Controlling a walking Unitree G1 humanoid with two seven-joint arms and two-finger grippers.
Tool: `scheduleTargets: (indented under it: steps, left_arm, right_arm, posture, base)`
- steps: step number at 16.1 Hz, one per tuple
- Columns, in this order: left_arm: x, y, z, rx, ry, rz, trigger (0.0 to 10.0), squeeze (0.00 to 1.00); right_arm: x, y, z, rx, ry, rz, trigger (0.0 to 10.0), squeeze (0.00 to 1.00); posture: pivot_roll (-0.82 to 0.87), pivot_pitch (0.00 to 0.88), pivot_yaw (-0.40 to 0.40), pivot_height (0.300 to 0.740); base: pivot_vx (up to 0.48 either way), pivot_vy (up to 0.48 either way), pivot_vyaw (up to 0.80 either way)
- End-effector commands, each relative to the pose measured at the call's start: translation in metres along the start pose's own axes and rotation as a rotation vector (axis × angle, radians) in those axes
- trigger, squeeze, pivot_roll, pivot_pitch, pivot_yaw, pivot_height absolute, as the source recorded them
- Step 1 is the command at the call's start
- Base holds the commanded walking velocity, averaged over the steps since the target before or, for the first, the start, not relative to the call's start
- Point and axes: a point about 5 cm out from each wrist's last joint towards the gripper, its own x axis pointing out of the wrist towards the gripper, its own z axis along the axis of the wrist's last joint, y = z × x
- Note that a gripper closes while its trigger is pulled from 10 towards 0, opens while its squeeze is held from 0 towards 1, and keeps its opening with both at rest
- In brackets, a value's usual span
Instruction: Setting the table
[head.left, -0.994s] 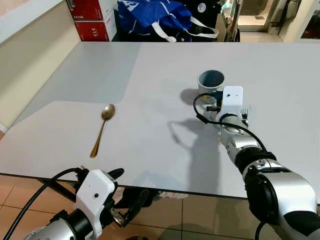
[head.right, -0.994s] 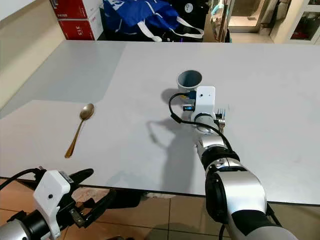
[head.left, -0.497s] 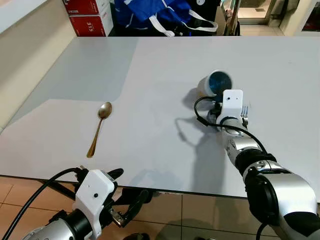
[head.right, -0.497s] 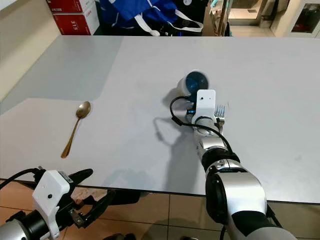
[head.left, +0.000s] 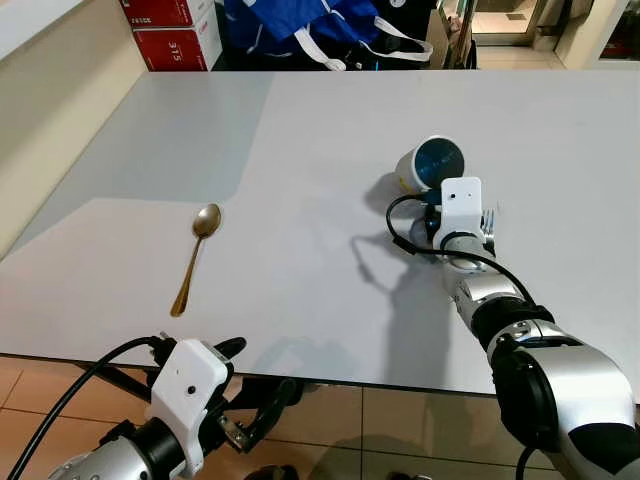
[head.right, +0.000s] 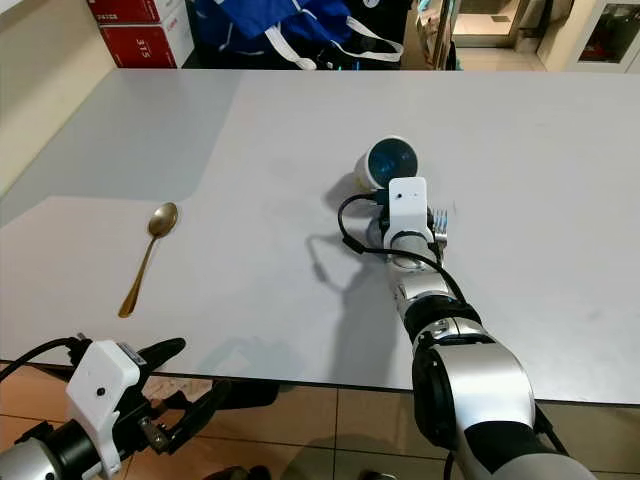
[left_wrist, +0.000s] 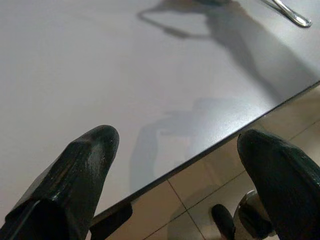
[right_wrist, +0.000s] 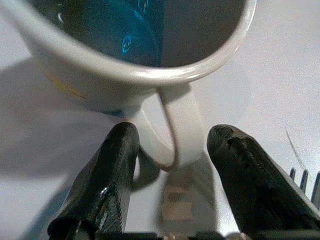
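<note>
A white mug (head.left: 430, 163) with a blue inside is tipped on the grey table (head.left: 300, 140), its mouth facing me. My right gripper (right_wrist: 172, 145) is at its handle (right_wrist: 180, 125), one black finger pressed against each side, shut on it. The tines of a fork (head.left: 489, 215) show just right of that wrist, flat on the table. A gold spoon (head.left: 196, 256) lies at the left, its bowl pointing away. My left gripper (head.left: 255, 378) hangs open at the table's near edge, holding nothing.
Red boxes (head.left: 170, 30) and a blue bag (head.left: 320, 25) stand beyond the far edge of the table. The near edge (left_wrist: 210, 150) runs between the left fingers, with tiled floor (head.left: 400, 430) below.
The mug stood upright a second ago and now tips toward me, with the right gripper still at its handle. The camera shifted slightly. The left arm is unchanged.
</note>
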Motion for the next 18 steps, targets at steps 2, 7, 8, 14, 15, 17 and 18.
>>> scheduleTargets:
  steps: [2, 7, 8, 14, 15, 17, 18]
  left_arm:
    - [0.001, -0.002, 0.001, -0.006, -0.003, 0.002, 10.0, 0.00]
    - [0.004, -0.004, 0.001, -0.012, -0.016, 0.007, 10.0, 0.00]
    - [0.004, -0.004, 0.001, -0.013, -0.017, 0.008, 10.0, 0.00]
    - [0.027, 0.011, -0.002, 0.004, -0.065, 0.042, 10.0, 0.00]
    - [0.033, 0.016, -0.001, 0.014, -0.082, 0.055, 10.0, 0.00]
    - [0.051, 0.029, 0.001, 0.030, -0.118, 0.091, 10.0, 0.00]
    - [0.057, 0.033, 0.002, 0.028, -0.129, 0.106, 10.0, 0.00]
  right_arm:
    - [0.002, 0.000, 0.014, -0.027, -0.054, -0.003, 10.0, 0.00]
    - [0.005, -0.001, 0.029, -0.036, -0.110, -0.007, 10.0, 0.00]
    - [0.005, -0.001, 0.030, -0.034, -0.115, -0.006, 10.0, 0.00]
    - [0.007, -0.003, 0.057, 0.005, -0.205, -0.011, 10.0, 0.00]
    - [0.008, -0.005, 0.069, 0.015, -0.244, -0.010, 10.0, 0.00]
    - [0.009, -0.016, 0.096, 0.045, -0.338, -0.011, 10.0, 0.00]
    - [0.009, -0.023, 0.105, 0.054, -0.372, -0.023, 10.0, 0.00]
  posture:
    - [0.22, 0.194, 0.059, 0.740]
    - [0.21, 0.188, 0.049, 0.740]
    - [0.21, 0.186, 0.048, 0.740]
    - [0.16, 0.066, 0.017, 0.740]
    - [0.14, 0.033, 0.010, 0.740]
    - [0.09, 0.000, -0.004, 0.740]
    - [0.08, 0.000, -0.006, 0.740]
  base:
    - [0.000, 0.000, 0.00]
    - [0.000, 0.000, 0.00]
    - [0.000, 0.000, 0.00]
    - [0.000, 0.000, 0.00]
    - [0.000, 0.000, 0.00]
    - [0.000, 0.000, 0.00]
    - [0.000, 0.000, 0.00]
